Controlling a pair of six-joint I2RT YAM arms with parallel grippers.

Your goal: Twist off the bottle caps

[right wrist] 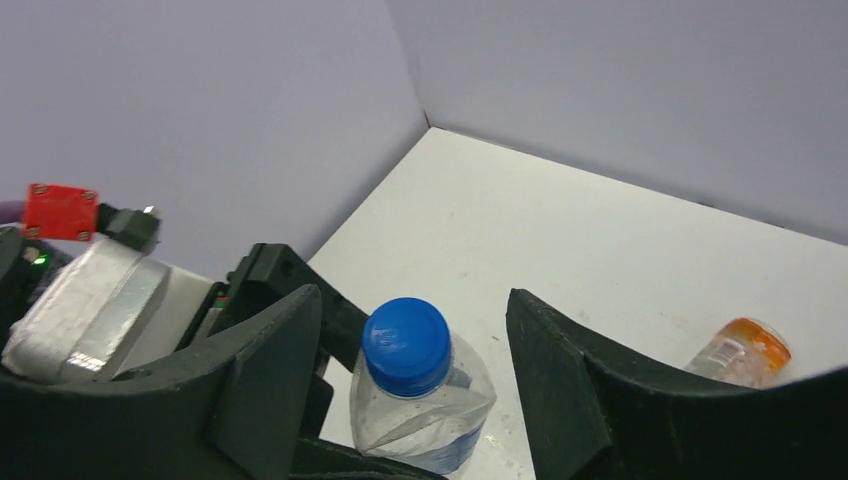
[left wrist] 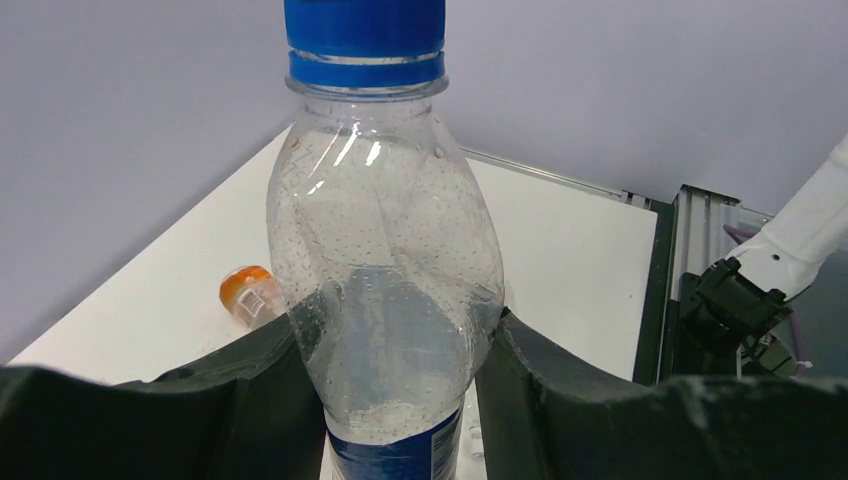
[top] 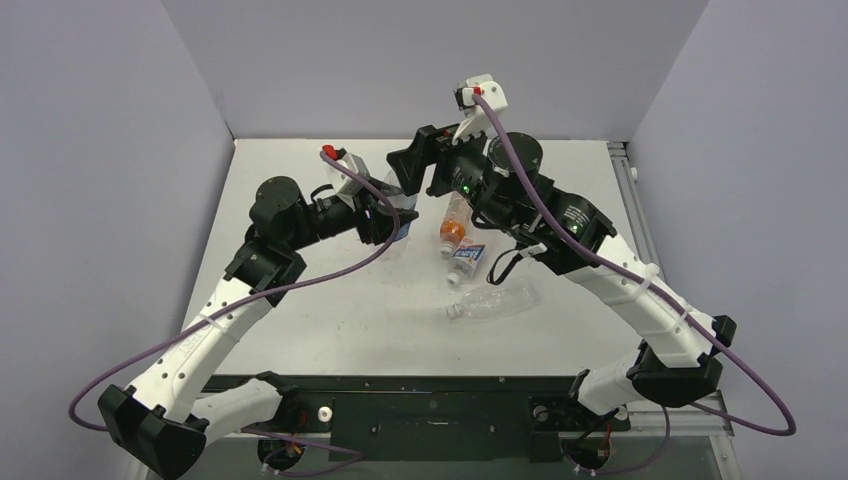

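A clear bottle with a blue label [left wrist: 385, 260] is held upright in the air above the table, its blue cap [left wrist: 364, 40] screwed on. My left gripper [left wrist: 395, 330] is shut on the bottle's body, one finger pressed on each side. In the right wrist view the blue cap [right wrist: 406, 345] sits between the spread fingers of my right gripper [right wrist: 412, 300], with a gap on both sides. That gripper is open and hovers over the bottle top [top: 405, 170]. The left gripper [top: 392, 215] holds the bottle from the left.
Three more bottles lie on the white table [top: 330, 320]: an orange one [top: 452, 228], a short one with a blue-white label [top: 466, 262] and a plain clear one [top: 495, 300]. Grey walls close in the back and both sides.
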